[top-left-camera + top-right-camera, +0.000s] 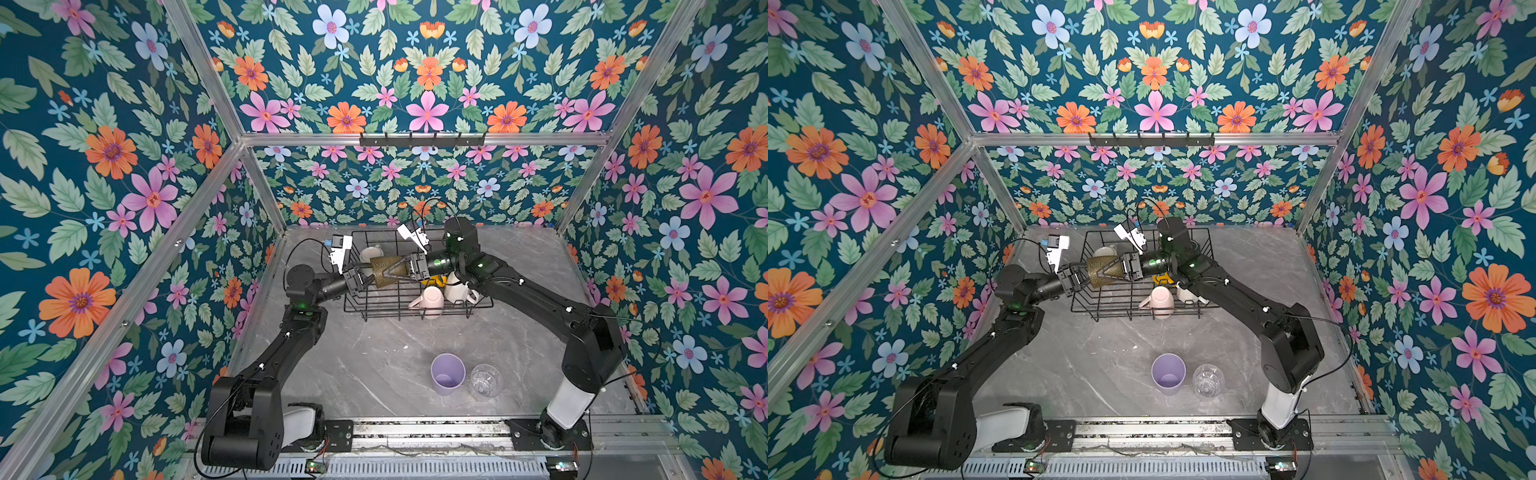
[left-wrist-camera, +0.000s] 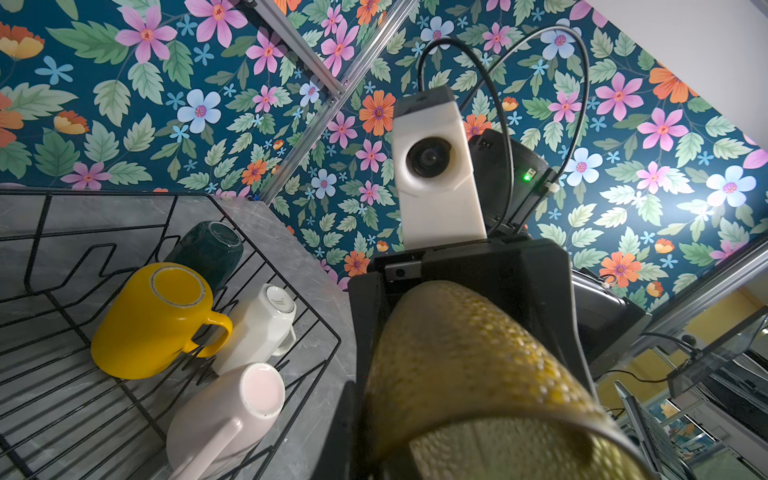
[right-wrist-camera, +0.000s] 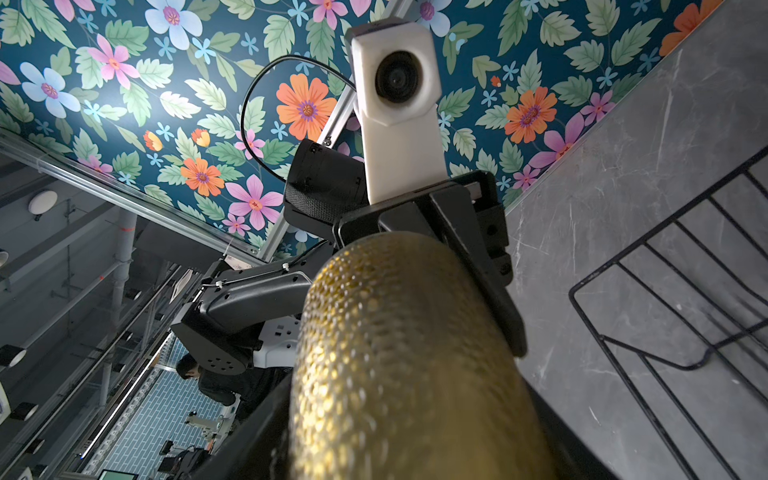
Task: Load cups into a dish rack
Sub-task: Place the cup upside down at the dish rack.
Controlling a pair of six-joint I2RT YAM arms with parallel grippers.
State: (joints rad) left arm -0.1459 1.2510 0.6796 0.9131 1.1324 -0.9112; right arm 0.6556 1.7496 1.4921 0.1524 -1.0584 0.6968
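1. My left claw (image 1: 362, 281) is pinching fully shut on the wide rim end of the olive-brown glass (image 1: 380, 264). It is holding the glass sideways in the air over the 9 o'clock side of the dish rack (image 1: 376, 307).
2. My right claw (image 1: 388, 274) is straddling the narrower end of the same glass, with the jaws partly apart on either side. I cannot tell whether they are pressing on it.
3. The glass wall is showing a pebbled, dimpled, translucent amber-olive surface.
4. A small printed mark is showing on the base of the white mug (image 2: 262, 324), too small to read.
5. In the black wire rack, that faceted white mug, a yellow mug (image 2: 153, 320), a pale pink mug (image 2: 224, 415) and a dark green mug (image 2: 210, 249) are resting tilted with their bases up. All four are glossy.
6. At 6 o'clock from the rack, a smooth lilac tumbler (image 1: 447, 374) is standing upright on the grey marbled worktop (image 1: 365, 365). A patterned clear glass (image 1: 485, 380) is standing just beside it at its 3 o'clock.
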